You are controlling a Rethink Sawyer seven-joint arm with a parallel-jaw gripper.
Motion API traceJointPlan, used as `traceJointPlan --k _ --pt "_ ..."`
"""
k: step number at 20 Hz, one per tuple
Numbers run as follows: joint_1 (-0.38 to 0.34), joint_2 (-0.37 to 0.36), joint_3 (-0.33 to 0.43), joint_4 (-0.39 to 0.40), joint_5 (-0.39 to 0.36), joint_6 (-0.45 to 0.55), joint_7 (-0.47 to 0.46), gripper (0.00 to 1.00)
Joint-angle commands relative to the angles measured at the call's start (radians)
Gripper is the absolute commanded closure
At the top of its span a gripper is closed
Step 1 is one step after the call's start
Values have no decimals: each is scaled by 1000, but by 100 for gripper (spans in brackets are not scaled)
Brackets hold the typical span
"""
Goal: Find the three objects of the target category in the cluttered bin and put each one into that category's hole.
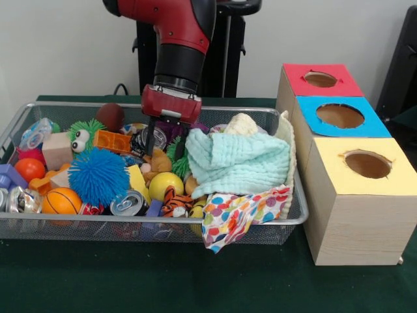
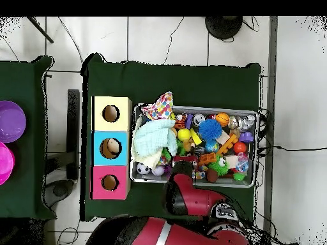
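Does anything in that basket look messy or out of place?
Yes. A polka-dot cloth hangs out over the bin's near rim by the boxes, spilling toward the table. Everything else sits inside the bin.

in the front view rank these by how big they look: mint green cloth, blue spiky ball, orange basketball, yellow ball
1. mint green cloth
2. blue spiky ball
3. orange basketball and yellow ball: look about alike, and the yellow one is partly hidden, so no ranking between them.

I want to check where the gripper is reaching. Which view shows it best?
The front view: the gripper hangs over the bin, jaws open, tips among the toys. In the overhead view the arm hides it.
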Motion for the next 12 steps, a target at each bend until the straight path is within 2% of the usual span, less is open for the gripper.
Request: traceJointPlan --k 1,6,10,12 --pt "-24 58 3 -157 -8 -49 96 0" --pt "-33 54 22 -150 -28 -58 132 0" --pt "-83 40 110 -145 -116 -19 188 0" --pt "-82 34 140 -131 -118 -6 207 0"
